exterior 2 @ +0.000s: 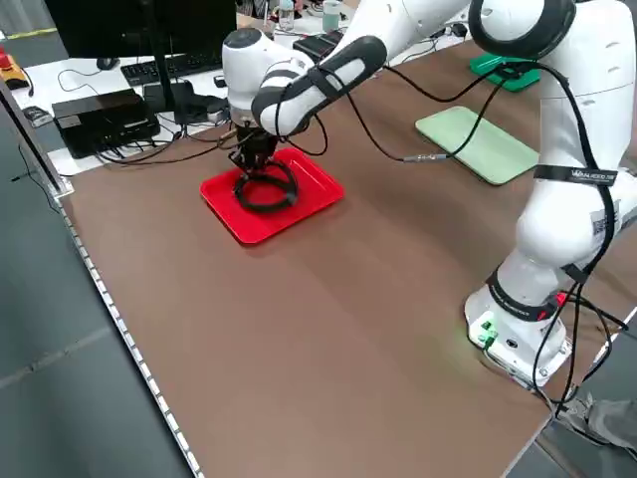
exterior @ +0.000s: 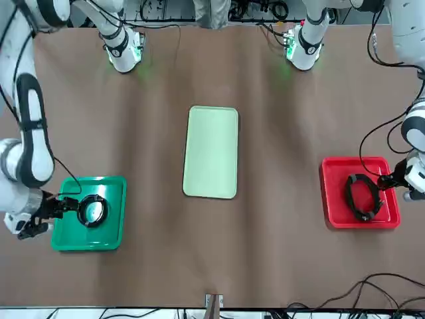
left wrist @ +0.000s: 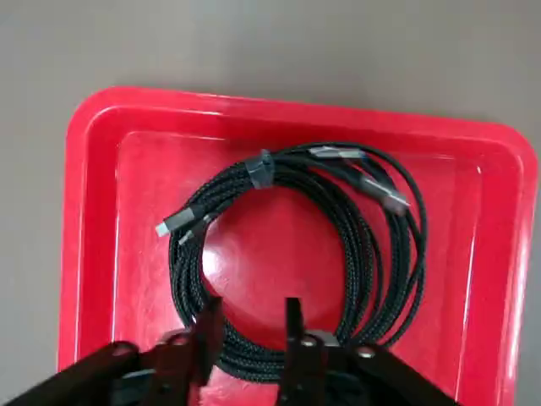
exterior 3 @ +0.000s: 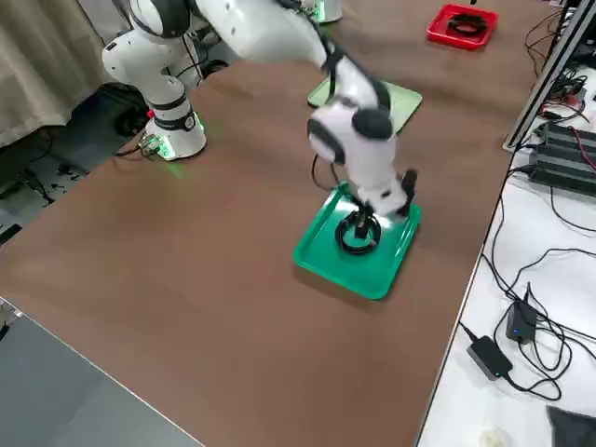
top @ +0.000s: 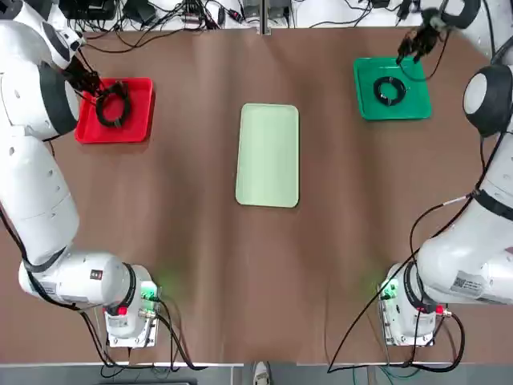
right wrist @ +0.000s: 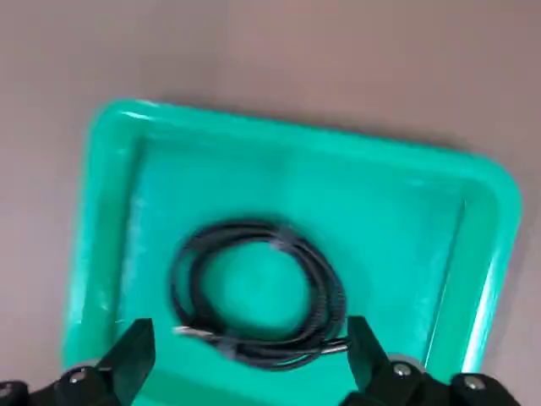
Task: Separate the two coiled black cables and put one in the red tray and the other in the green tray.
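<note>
The larger, looser black cable (left wrist: 363, 245) lies flat in the red tray (left wrist: 93, 211) at the far left of the table (top: 200, 265). My left gripper (left wrist: 249, 326) sits low at the tray's left side. Its fingers (left wrist: 207, 330) stand a little apart, with the coil's near strand between them. The smaller, tighter cable (right wrist: 321, 296) lies in the green tray (right wrist: 406, 220) at the far right. My right gripper (right wrist: 249, 359) hangs low over that tray's coil, wide open and holding nothing. From overhead, the left gripper (top: 92, 87) is beside its coil (top: 112, 108). The right gripper (top: 410, 50) is just above the smaller coil (top: 390, 90).
A long pale mint-green tray (top: 268, 155) lies in the middle of the table. Loose wires and equipment crowd the bench beyond the far edge (top: 160, 16). Both arm bases (top: 128, 309) stand at the near corners.
</note>
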`<state>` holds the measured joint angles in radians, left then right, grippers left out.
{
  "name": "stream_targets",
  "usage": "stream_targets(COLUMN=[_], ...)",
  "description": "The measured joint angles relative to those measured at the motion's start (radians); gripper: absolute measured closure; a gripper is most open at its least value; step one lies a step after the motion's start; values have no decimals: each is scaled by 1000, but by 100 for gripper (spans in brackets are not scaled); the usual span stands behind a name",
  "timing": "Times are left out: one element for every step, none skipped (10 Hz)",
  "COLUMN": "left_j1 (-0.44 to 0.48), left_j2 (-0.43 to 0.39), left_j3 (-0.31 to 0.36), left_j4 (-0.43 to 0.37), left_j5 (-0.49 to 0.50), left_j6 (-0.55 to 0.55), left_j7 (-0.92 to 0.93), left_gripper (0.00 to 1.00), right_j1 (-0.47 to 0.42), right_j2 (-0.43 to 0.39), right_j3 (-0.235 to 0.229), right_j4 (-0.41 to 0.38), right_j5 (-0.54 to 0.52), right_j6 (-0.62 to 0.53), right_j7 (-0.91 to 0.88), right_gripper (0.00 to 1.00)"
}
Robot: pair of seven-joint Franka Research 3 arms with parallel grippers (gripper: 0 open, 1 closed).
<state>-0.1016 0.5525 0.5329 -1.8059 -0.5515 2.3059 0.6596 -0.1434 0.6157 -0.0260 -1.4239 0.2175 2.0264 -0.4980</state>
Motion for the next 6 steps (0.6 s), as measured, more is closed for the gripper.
stream_targets(left_j1=[1,2,-1,-3,-2,1], left_j2=[-3,-18,-60,-120,-193,-269], left_j3=[4,6,5,-3,-33,-89], left_j4=[9,25,34,39,41,41], left_j5=[10,32,60,94,164,275], left_j6=[0,-2,-15,-53,-96,-138], left_j7=[22,30,30,19,-40,-155], left_gripper=[41,25,11,0,0,0], right_j1=[15,25,36,43,46,47], right_j2=[-47,-90,-128,-171,-216,-263], right_j3=[0,1,1,3,3,3], right_j4=[50,89,109,118,122,124], right_j5=[0,0,0,0,0,-1], right_j6=[-110,-199,-245,-289,-341,-370], right_j7=[4,48,127,197,253,328], right_gripper=[0,0,0,0,0,0])
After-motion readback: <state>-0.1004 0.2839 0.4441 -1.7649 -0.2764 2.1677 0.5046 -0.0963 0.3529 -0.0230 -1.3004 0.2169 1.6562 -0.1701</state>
